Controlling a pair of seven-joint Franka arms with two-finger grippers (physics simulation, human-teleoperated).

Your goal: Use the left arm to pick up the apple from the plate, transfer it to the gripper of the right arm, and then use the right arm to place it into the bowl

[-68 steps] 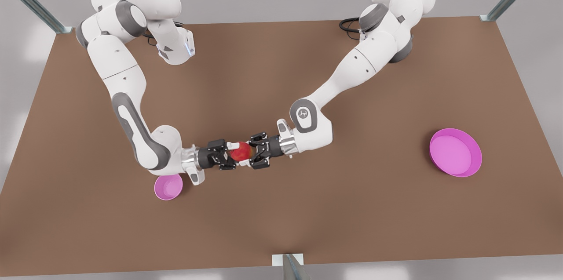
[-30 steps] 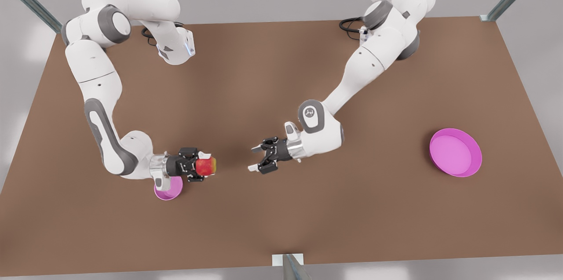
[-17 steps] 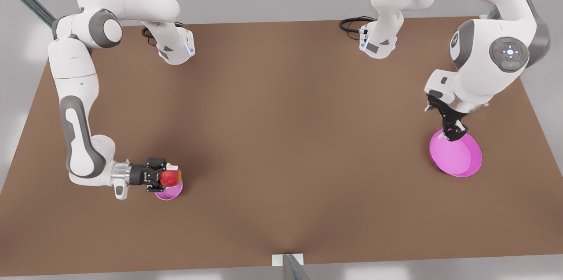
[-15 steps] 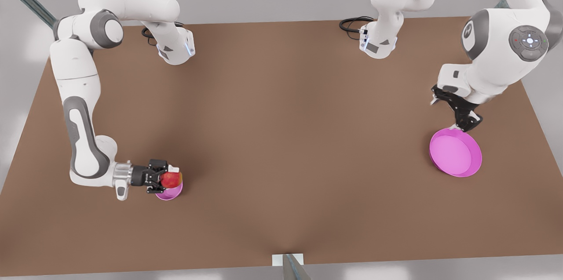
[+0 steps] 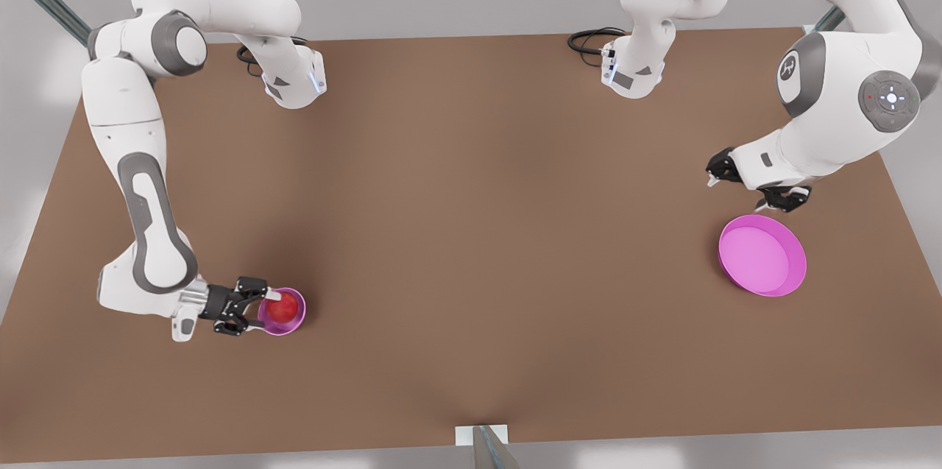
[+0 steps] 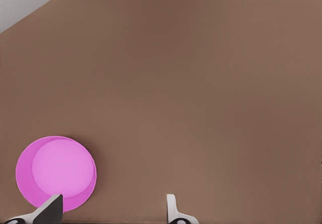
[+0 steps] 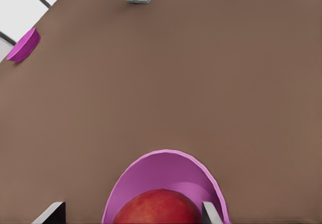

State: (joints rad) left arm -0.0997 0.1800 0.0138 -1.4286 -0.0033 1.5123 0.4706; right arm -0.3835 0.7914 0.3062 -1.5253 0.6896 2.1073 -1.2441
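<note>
Now | right end effector (image 5: 249,307) apart, apple (image 5: 282,309) in bowl (image 5: 294,322) | left end effector (image 5: 751,185) apart over plate (image 5: 762,255)

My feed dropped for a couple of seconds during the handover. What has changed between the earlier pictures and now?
The apple passed from the left tool to the right tool, which carried it toward the front view's left, lowered it into the bowl and opened. The left tool swung back to hover open beside the plate. Bowl, plate and table stayed put.
</note>
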